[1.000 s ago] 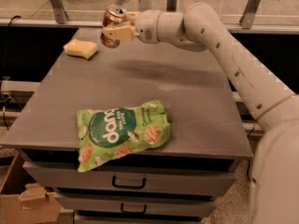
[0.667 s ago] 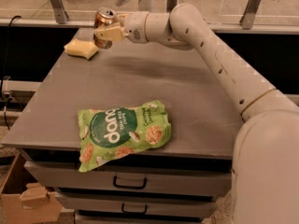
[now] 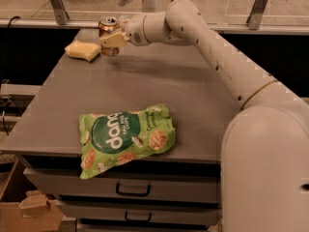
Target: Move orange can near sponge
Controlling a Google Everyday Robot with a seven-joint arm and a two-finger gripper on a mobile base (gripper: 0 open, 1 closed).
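Observation:
The orange can (image 3: 108, 29) is upright in my gripper (image 3: 112, 38), its silver top with pull tab showing. The gripper is shut on the can and holds it at the far left of the grey table (image 3: 145, 86), its base at or just above the surface. The pale-yellow sponge (image 3: 82, 50) lies on the table just left of the can, a small gap between them. My white arm reaches in from the right, across the back of the table.
A green snack bag (image 3: 126, 137) lies at the table's front edge, partly overhanging it. Drawers with handles (image 3: 133, 191) are below the tabletop. A cardboard box (image 3: 29, 209) sits on the floor at lower left. A railing runs behind the table.
My gripper has carried the can leftward and slightly down, from right of the sponge to close beside it.

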